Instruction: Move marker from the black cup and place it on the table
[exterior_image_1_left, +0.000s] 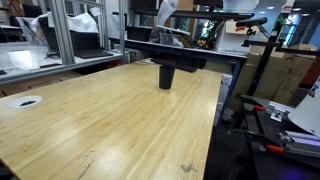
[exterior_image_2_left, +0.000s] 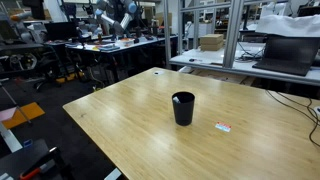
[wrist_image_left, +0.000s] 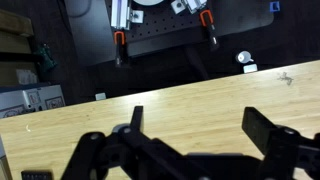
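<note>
The black cup (exterior_image_1_left: 166, 76) stands upright on the bamboo table (exterior_image_1_left: 110, 125), near its far edge. It also shows in an exterior view (exterior_image_2_left: 183, 108) at the middle of the table (exterior_image_2_left: 120, 105). The marker is not visible; the inside of the cup is too dark to tell. My gripper (wrist_image_left: 200, 125) shows clearly only in the wrist view. Its two black fingers are spread wide with nothing between them, above bare table (wrist_image_left: 180, 100) near an edge. The cup is out of the wrist view.
A flat white disc with a hole (exterior_image_1_left: 25, 101) lies near one table corner. A small white and red tag (exterior_image_2_left: 223, 126) lies beside the cup. Black benches, aluminium frames and equipment surround the table. Beyond the table edge is a dark bench with orange clamps (wrist_image_left: 118, 42).
</note>
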